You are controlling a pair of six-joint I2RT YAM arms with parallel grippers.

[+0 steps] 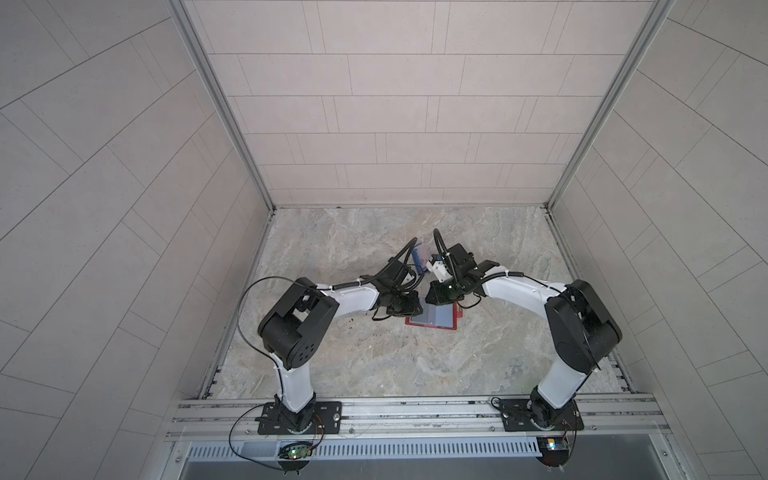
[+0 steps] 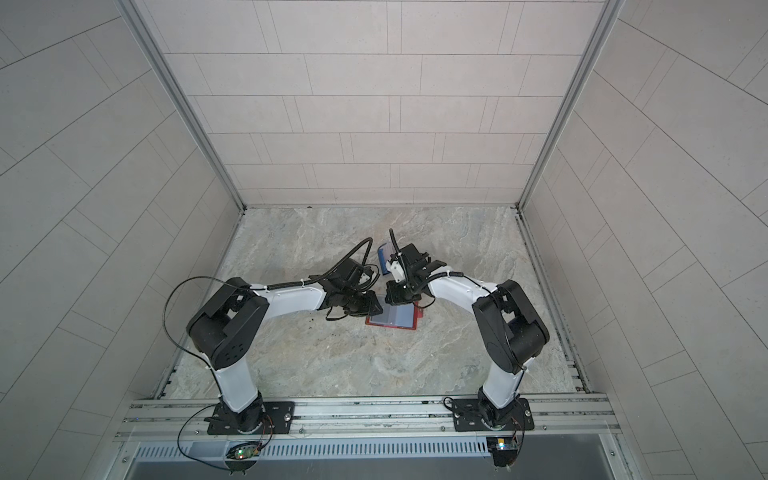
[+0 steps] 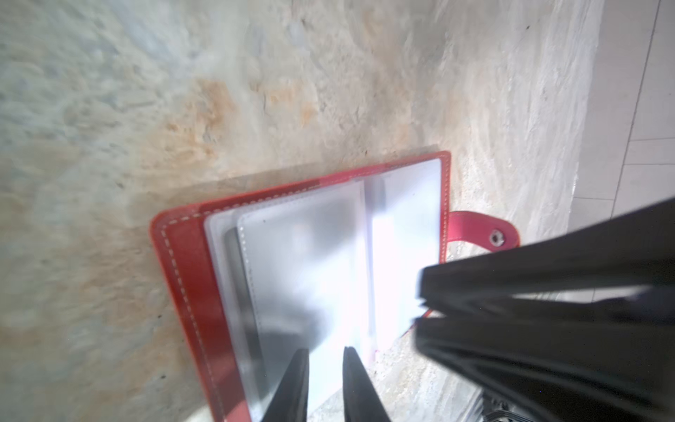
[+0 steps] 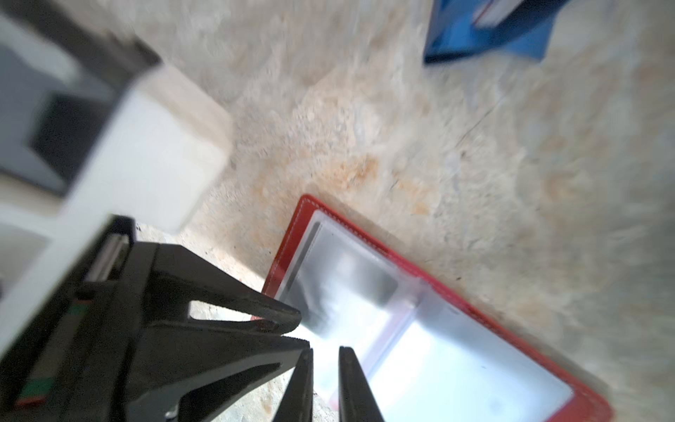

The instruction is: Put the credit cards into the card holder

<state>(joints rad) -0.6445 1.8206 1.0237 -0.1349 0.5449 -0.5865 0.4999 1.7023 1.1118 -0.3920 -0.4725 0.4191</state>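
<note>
I see the card holder (image 1: 434, 319) lying open on the table (image 1: 374, 374), mid-frame, just under the left claw (image 3: 325, 350) and right claw (image 4: 325, 350), each narrowly apart; both arms bend inward over it

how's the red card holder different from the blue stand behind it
Colour: the card holder is red with clear sleeves; the blue stand is blue.
Pose: the card holder lies open and flat; the blue stand stands upright with a pale card in it.
Place: the card holder lies in front; the blue stand sits farther back.
Both rest on the marbled table.
</note>
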